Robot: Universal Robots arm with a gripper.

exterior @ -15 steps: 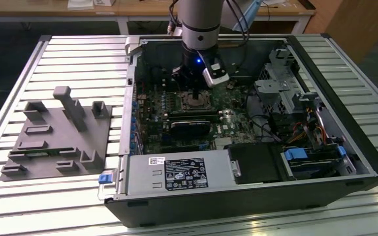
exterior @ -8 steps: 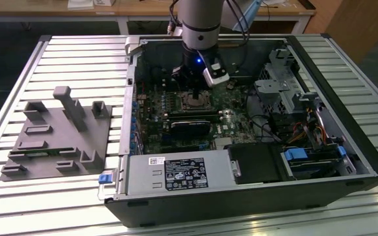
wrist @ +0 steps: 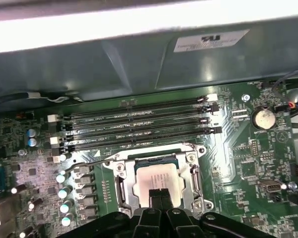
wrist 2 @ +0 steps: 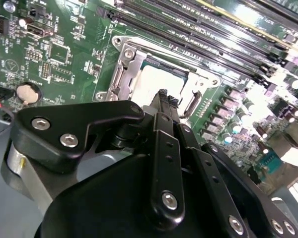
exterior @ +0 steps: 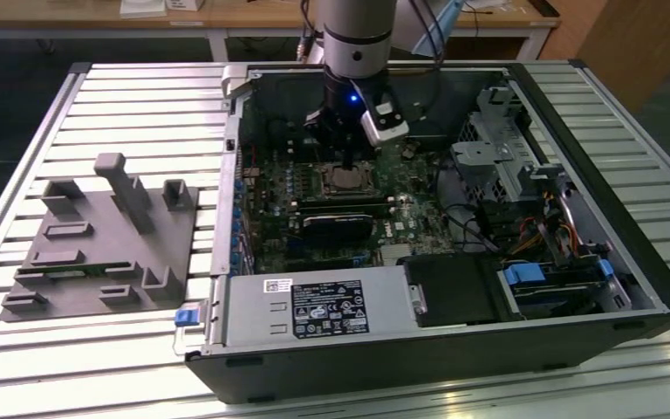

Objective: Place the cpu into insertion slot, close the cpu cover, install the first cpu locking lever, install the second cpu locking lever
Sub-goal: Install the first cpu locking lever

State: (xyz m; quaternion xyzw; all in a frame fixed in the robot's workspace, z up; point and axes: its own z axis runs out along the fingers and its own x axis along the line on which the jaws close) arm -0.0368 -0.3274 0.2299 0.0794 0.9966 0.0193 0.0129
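Note:
The cpu (wrist: 156,179) lies flat in the insertion slot (wrist: 154,160), silver top up, on the green board inside the open computer case. The cpu cover (wrist: 120,184) lies down around it as a grey metal frame, and the chip shows through its window. A thin lever rod (wrist: 89,161) runs out from the socket's corner. My gripper (wrist: 159,196) is shut with nothing between its fingers, its tips just over the chip's edge. In the second wrist view the gripper (wrist 2: 162,96) points at the cpu (wrist 2: 151,82) and the cover (wrist 2: 125,69). In the exterior view the gripper (exterior: 338,164) hangs right above the cpu (exterior: 341,181).
Several long black memory slots (wrist: 139,124) run beside the socket, toward the case wall (wrist: 139,59). A black card (exterior: 338,229) and a power supply (exterior: 311,310) lie nearer the case front, drive cages (exterior: 509,166) at the exterior view's right. A grey fixture (exterior: 102,249) sits on the slatted table.

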